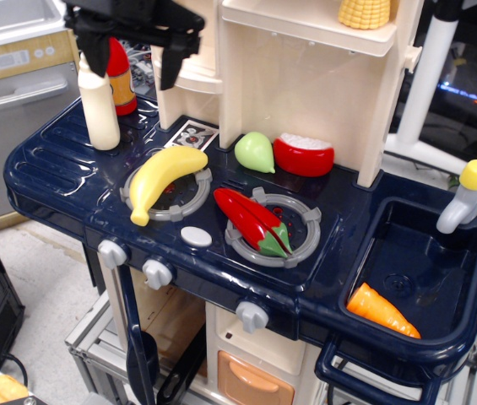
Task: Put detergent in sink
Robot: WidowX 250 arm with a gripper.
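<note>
The detergent (100, 108), a cream-white bottle, stands upright at the back left corner of the navy counter. My black gripper (132, 61) hangs open just above it at the top left. Its left finger (94, 49) covers the bottle's cap, and its right finger (170, 67) is to the right of the red bottle. The gripper holds nothing. The sink (390, 245), a deep navy basin, is at the far right. It has a grey faucet (464, 201) with a yellow knob.
A red bottle (121, 78) stands right behind the detergent, between my fingers. An orange carrot (382, 310) lies in the sink. A banana (164, 177) and a red pepper (251, 221) lie on the burner rings. A green pear (255, 152) and a red-and-white piece (303, 154) sit by the cream back wall.
</note>
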